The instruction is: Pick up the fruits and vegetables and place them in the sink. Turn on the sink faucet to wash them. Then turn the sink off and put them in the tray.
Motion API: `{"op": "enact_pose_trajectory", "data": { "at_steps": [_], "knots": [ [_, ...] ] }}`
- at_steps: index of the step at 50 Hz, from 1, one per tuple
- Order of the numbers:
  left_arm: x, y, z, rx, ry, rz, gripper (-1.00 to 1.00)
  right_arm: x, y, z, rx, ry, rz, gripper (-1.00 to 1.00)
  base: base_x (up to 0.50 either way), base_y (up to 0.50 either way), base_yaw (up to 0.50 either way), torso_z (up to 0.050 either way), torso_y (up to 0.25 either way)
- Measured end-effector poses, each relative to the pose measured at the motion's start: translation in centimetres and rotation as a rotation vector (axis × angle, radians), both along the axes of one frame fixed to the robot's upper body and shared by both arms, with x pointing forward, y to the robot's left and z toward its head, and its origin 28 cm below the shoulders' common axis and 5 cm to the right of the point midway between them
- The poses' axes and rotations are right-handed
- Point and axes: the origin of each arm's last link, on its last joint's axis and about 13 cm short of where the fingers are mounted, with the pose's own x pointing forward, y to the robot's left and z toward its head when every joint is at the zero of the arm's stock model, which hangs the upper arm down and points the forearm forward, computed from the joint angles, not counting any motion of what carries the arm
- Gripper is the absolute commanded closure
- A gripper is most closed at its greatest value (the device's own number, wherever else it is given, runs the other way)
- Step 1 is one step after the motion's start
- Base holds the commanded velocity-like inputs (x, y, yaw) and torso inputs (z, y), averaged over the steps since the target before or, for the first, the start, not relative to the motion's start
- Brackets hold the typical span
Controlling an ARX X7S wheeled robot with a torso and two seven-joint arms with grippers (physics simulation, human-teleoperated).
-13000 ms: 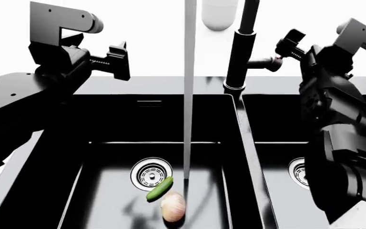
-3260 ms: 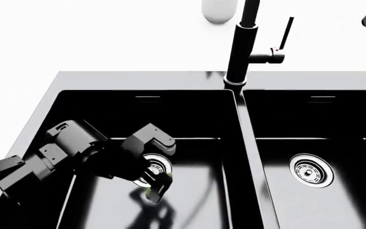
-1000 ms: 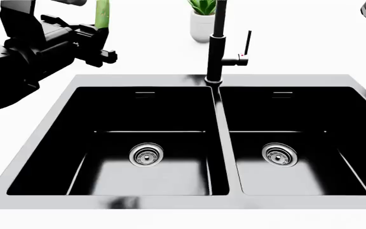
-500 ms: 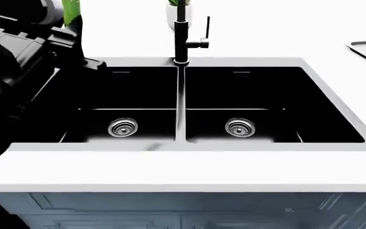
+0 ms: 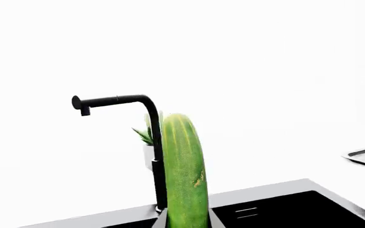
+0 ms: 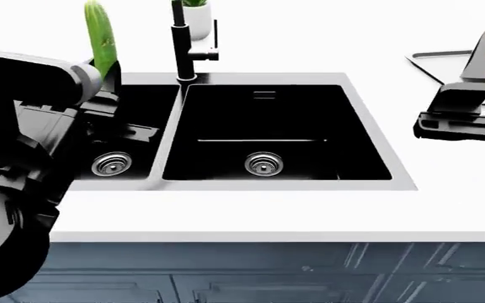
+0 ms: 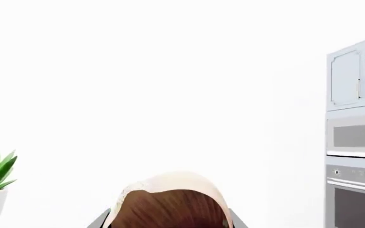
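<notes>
My left gripper (image 6: 99, 76) pinches the upright cucumber (image 6: 100, 35) above the sink (image 6: 369, 120) rim; my right gripper (image 6: 479, 88) clamps the onion (image 7: 169, 202) beside the tray (image 6: 432, 60) edge.

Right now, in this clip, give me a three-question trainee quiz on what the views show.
1. True or false: the cucumber lies in the sink.
2. Which tool holds the onion? A) left B) right C) neither
3. Fill in: the tray sits on the counter to the robot's ____ of the sink.

Key:
1. False. The left tool holds it upright above the basin edge, and both basins show only their drains.
2. B. The right wrist view shows the onion sitting in the right tool.
3. Right, beyond the right tool in the head view.
</notes>
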Motion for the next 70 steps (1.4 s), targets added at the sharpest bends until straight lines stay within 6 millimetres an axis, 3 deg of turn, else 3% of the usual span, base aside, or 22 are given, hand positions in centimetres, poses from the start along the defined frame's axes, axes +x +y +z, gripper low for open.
{"op": "enact_pose_trajectory", "data": {
  "at_steps": [34, 70],
  "knots": [
    [-0.8, -1.5, -1.2, -0.033, -0.005, -0.07, 1.0, -1.2, 0.9, -1.0, -0.018, 0.011, 0.06, 1.0, -0.1, -0.5, 0.0, 0.0, 0.0],
    [-0.7, -1.4, -1.5, -0.028, -0.001, -0.079, 1.0, -0.3, 1.1, -2.2, 0.029, 0.029, 0.102, 1.0, -0.11, -0.5, 0.0, 0.0, 0.0]
  ]
}}
